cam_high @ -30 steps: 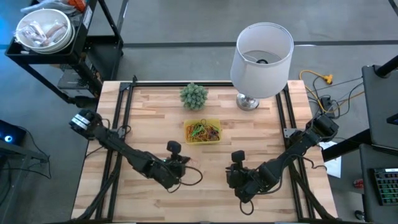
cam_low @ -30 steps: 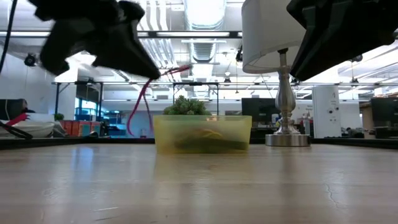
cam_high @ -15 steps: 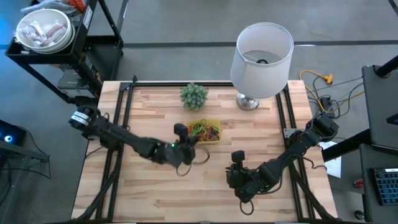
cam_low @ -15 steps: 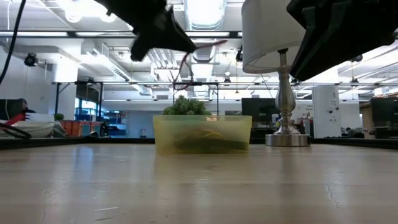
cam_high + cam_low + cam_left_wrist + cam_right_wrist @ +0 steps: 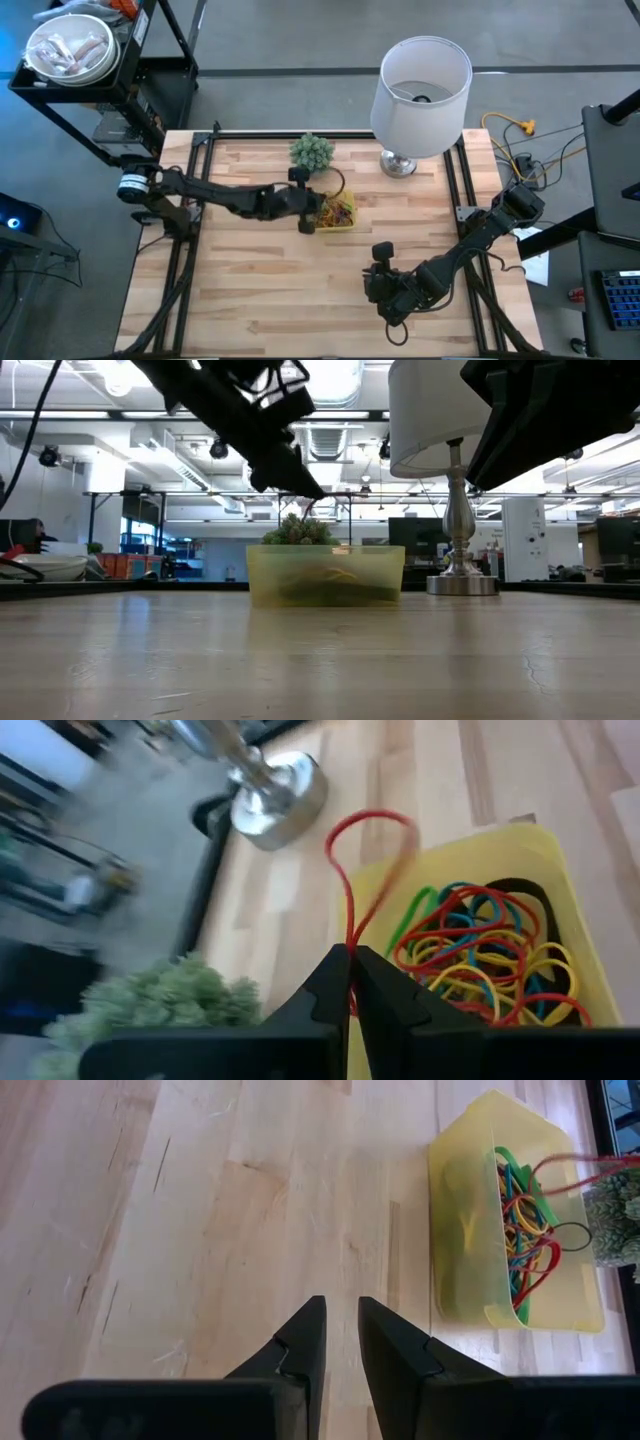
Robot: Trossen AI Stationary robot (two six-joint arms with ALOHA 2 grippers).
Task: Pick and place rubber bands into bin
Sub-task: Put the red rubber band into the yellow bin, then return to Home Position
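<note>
A: High view first; left gripper [image 5: 309,222] out over the far-left corner of the bin [image 5: 347,226], jaws pinched together on one red rubber band [image 5: 352,872]; loop dangling free above the tray, not yet dropped.

B: Left wrist view agrees; heap of rubber bands [image 5: 478,960] already lying inside the bin, red, yellow, green, blue, black; none spotted loose on the table [image 5: 240,290]; looks like the last one or nearly so.

A: Right gripper [image 5: 388,292] parked low near the front, well apart from the bin; fingers slightly apart, holding nothing.

B: Bare pale wood planks underneath; little green plant [image 5: 312,153] just behind the bin, white lamp [image 5: 420,85] beside it; beyond, an open workshop with ceiling lights in the low view.
</note>
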